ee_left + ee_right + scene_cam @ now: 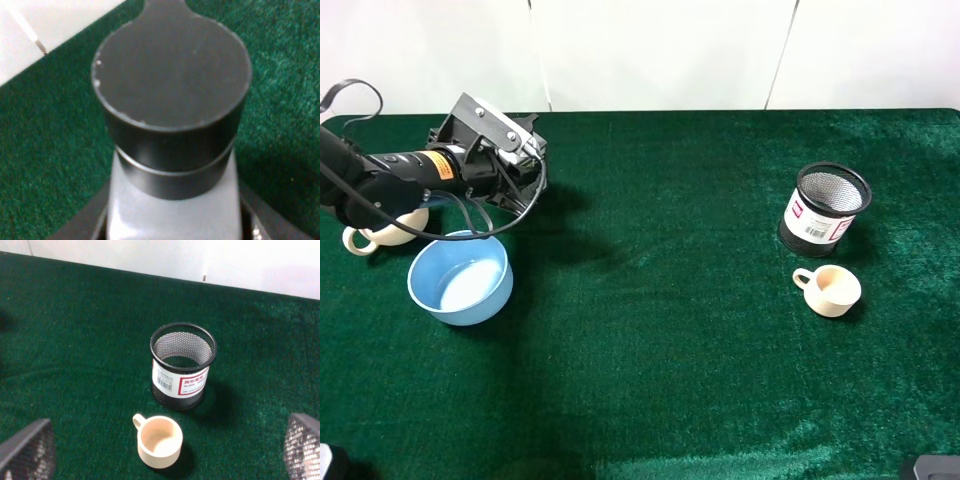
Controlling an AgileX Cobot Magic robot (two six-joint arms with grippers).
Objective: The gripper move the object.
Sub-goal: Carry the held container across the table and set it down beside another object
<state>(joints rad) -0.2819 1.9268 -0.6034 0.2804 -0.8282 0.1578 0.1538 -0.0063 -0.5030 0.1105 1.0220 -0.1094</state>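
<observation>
My left gripper (517,172) is at the back left of the green table, just behind the blue bowl. In the left wrist view the light-grey pump bottle (170,210) with its round black pump cap (172,85) fills the frame, standing between the dark jaws, which close against its sides. The bottle is hidden under the arm in the exterior view. My right gripper (932,466) shows only as a dark corner at the front right. Its mesh-padded fingers (27,452) stand wide apart, open and empty.
A light blue bowl (460,278) and a cream cup (378,232) sit right by the left arm. At the right stand the black mesh cup with white label (825,208) (182,365) and a small cream cup (830,290) (159,441). A white wall borders the table's back.
</observation>
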